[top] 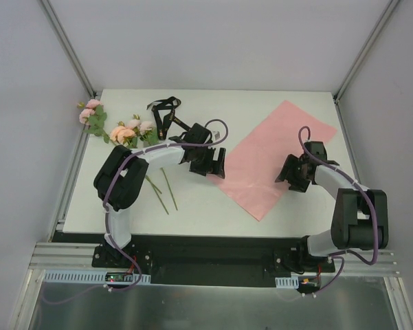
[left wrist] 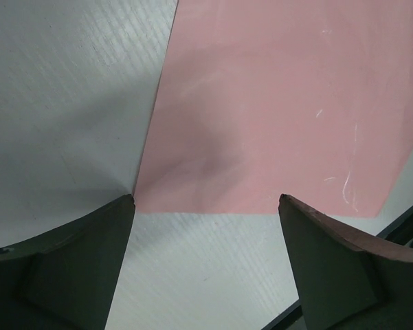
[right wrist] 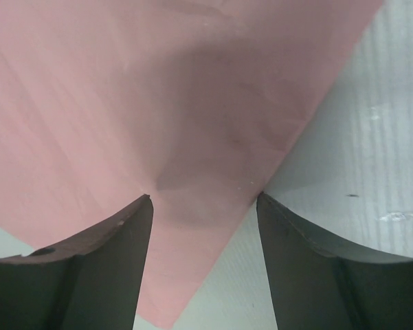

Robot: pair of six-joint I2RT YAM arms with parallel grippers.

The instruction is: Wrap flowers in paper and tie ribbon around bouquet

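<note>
The left gripper point(top: 217, 165) and right gripper point(top: 293, 179) hang with jaws spread over opposite edges of the flat paper point(top: 275, 144) at centre-right, apparently to pinch it for wrapping the flowers point(top: 126, 131) at upper left.

Bright, even light; a soft grey shadow lies on the paper point(right wrist: 213, 103) in both wrist views.

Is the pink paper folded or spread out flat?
Spread flat: the paper lies as one open sheet on the table, no fold visible; the flowers lie apart from it.
</note>
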